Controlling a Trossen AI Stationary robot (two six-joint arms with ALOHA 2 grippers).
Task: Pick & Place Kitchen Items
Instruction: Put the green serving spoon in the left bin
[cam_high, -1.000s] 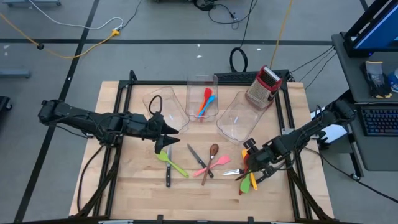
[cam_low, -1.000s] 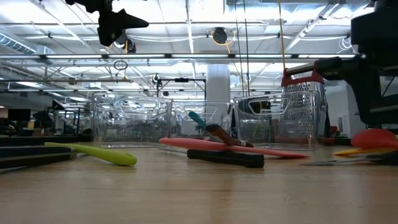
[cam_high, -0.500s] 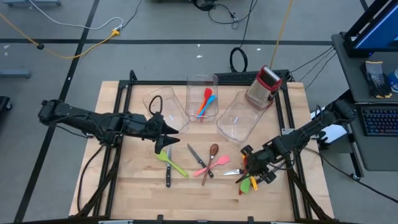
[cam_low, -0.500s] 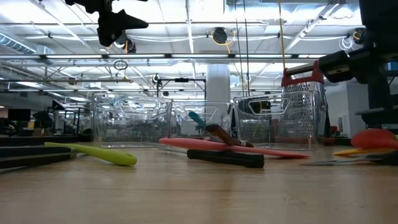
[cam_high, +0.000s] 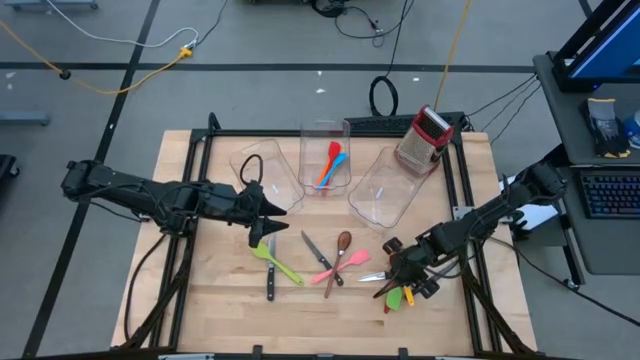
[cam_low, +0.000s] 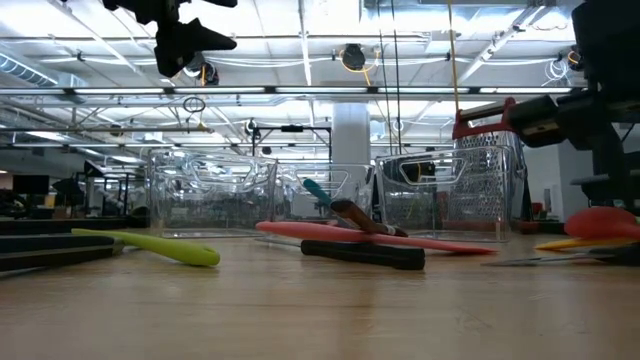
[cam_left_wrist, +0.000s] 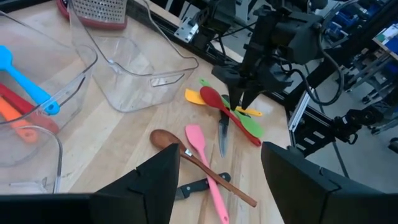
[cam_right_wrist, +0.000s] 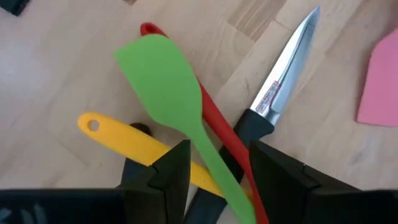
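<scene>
1. Right end effector is hovering over the pile at the counter's right front, fingers apart, gripping nothing.
2. Under it, a green spatula, red spoon, yellow spoon and black-handled knife are lying crossed.
3. Left end effector is waiting mid-counter above another green spatula, fingers apart, empty.
4. Pink spatula and brown spoon are lying crossed at centre.

Three bins stand behind the utensils on the bench; the grater sits behind the right bin.
</scene>
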